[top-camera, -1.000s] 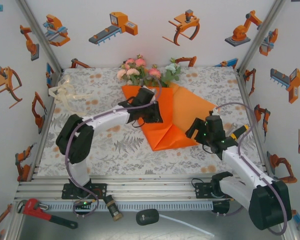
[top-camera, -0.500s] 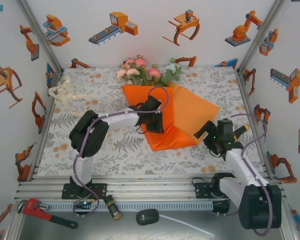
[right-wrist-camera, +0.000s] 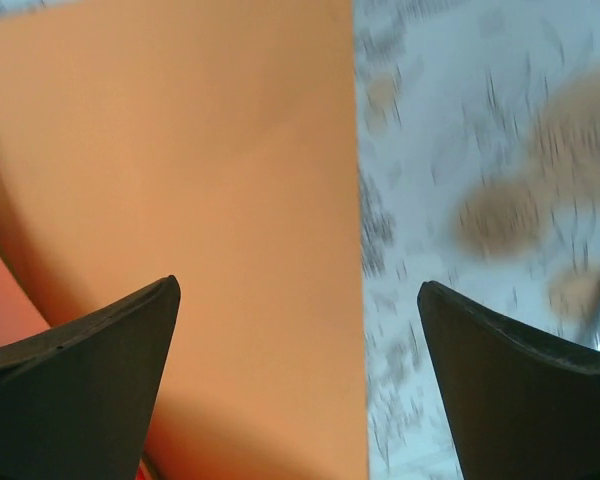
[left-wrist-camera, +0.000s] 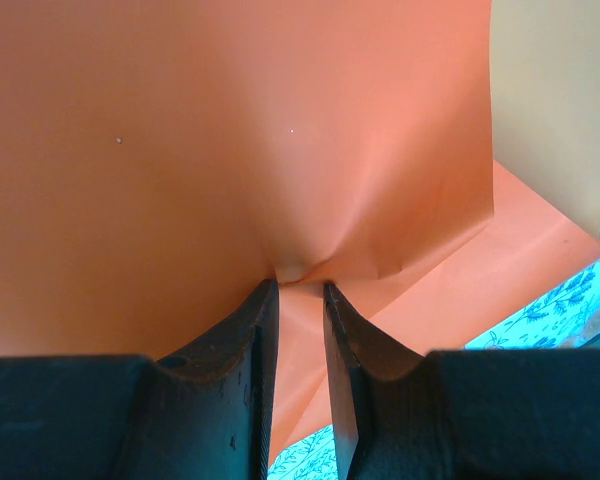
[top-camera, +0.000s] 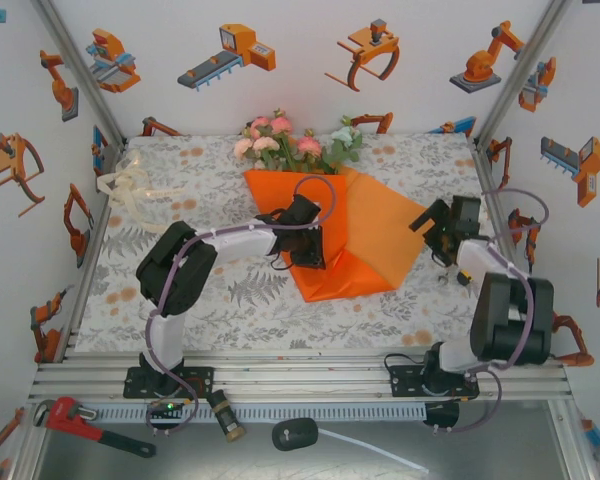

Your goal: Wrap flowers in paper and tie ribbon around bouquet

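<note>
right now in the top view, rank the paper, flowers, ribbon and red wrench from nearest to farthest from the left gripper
1. paper, under the left gripper, mid-table.
2. flowers, just beyond it, at the far edge.
3. ribbon, far left side.
4. red wrench, off the cloth, near left corner.

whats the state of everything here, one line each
paper, partly folded, creased, not yet a cone
flowers, lying down, heads past the paper's far edge
ribbon, loose heap, untied
left tool, partly open, fingertips down at the paper
right tool, open, empty, over the paper's right edge
</note>
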You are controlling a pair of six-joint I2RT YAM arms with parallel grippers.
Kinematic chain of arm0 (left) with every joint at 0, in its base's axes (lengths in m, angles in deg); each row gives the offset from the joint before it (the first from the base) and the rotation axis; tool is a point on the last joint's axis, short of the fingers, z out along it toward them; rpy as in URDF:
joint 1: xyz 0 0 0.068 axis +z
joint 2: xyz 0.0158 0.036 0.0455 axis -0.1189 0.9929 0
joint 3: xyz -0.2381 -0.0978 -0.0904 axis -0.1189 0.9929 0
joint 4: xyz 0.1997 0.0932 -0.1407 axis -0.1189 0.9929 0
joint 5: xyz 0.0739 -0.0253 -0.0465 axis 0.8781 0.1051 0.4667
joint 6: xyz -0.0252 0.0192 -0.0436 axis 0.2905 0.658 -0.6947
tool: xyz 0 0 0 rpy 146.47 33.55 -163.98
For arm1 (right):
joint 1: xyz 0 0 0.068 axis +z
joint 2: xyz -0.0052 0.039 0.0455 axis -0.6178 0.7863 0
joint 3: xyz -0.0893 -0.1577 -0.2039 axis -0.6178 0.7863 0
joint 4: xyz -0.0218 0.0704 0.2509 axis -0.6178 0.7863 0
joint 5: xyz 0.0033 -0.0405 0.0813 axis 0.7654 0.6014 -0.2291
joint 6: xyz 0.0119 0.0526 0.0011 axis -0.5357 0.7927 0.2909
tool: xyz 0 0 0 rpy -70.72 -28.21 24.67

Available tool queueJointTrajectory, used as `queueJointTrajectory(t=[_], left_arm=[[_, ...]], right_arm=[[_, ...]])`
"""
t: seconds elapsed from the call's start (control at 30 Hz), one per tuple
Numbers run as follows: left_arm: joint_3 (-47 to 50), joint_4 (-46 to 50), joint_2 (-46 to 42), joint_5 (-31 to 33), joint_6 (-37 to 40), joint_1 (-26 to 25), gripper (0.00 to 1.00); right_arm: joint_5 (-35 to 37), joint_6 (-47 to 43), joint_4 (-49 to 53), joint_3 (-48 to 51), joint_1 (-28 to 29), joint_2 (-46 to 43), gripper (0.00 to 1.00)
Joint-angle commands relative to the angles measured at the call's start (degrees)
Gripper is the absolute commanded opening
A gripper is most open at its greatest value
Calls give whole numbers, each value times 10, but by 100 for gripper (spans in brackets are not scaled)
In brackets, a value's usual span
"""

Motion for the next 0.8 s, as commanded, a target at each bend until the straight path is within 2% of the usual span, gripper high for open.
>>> queueJointTrajectory(t=[0.0,0.13,0.33,0.5,0.67,0.77], left_arm=[[13,3,-22,5,17,3,29],[20,-5,-25,4,16,4,29],[22,-9,-25,2,15,7,29],[18,-10,-19,-2,14,9,29],[17,-13,-17,-6,11,11,29],[18,-17,-16,-6,10,13,29]], right_arm=[[41,-50,-11,-60,-6,59,92],[43,-78,-1,-129,-11,134,92],[-30,-74,12,-172,-15,194,89],[-87,-58,37,-138,5,185,88],[-149,-4,-14,-46,8,143,87],[-180,-2,-16,-35,8,110,87]])
